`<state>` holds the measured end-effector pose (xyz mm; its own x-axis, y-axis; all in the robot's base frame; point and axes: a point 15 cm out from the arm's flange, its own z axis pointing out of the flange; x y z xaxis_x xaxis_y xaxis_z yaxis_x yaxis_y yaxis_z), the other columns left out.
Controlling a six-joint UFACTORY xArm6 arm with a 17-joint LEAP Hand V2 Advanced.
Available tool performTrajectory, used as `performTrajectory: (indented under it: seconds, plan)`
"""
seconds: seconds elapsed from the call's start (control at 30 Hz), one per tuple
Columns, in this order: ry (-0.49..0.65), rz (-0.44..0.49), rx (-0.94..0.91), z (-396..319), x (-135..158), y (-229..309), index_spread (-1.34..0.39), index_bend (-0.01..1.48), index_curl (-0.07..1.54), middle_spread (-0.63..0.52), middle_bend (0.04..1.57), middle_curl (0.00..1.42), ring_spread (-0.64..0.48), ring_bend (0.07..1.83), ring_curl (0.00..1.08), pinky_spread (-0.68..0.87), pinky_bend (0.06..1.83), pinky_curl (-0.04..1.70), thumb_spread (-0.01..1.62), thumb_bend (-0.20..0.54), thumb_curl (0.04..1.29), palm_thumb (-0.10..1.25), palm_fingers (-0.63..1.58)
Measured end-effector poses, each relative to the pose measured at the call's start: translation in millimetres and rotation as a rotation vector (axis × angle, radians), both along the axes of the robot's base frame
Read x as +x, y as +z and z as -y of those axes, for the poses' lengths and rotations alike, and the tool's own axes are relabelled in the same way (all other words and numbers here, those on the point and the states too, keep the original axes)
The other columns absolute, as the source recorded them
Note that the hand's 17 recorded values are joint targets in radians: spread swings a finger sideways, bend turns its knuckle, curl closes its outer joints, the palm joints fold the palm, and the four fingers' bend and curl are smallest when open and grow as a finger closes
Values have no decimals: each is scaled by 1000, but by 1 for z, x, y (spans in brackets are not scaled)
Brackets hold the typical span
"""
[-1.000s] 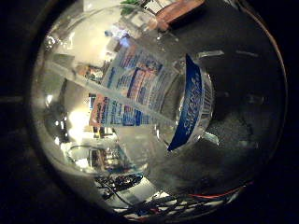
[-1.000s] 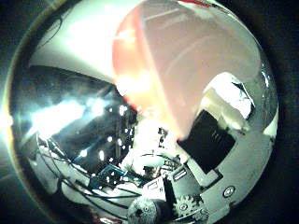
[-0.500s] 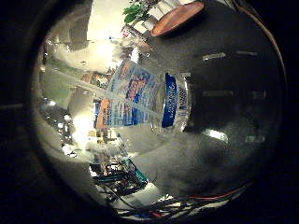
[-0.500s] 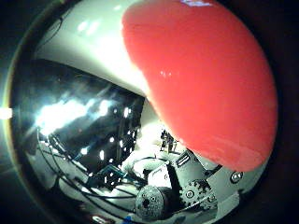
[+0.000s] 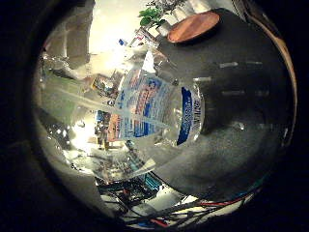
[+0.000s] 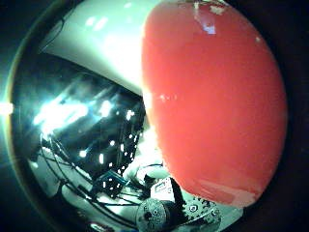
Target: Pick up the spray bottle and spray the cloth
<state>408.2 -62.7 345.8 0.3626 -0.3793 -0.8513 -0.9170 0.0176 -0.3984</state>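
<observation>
One spray bottle [image 5: 154,111] shows in the palm's little finger side view.

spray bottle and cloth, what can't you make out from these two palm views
- Spray bottle: the clear labelled body shows in the little finger side view; its nozzle and trigger are not identifiable.
- Red surface: covers about half of the thumb side view, too close to identify.
- Cloth: not identifiable in either view.
- Hand: only geared parts at the edge; whether the fingers are curled is hidden.
</observation>
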Motion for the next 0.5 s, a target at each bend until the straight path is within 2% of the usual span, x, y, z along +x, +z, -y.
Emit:
performTrajectory:
  seconds: [0.2,0.37,0.5]
  plan:
    - [-14,-46,-9,-6,-5,15,-329,1069,965,-259,1185,1055,-268,1350,864,-302,1096,1351,1228,-1,464,958,1005]
    - [60,-118,40,-21,-28,28,-303,1065,944,-244,1184,1046,-266,1325,870,-288,1070,1391,1172,-9,532,1009,1054]
    - [106,-173,-15,-22,-45,24,-290,1075,933,-235,1189,1041,-263,1318,878,-271,1050,1436,1129,-11,590,1003,1071]
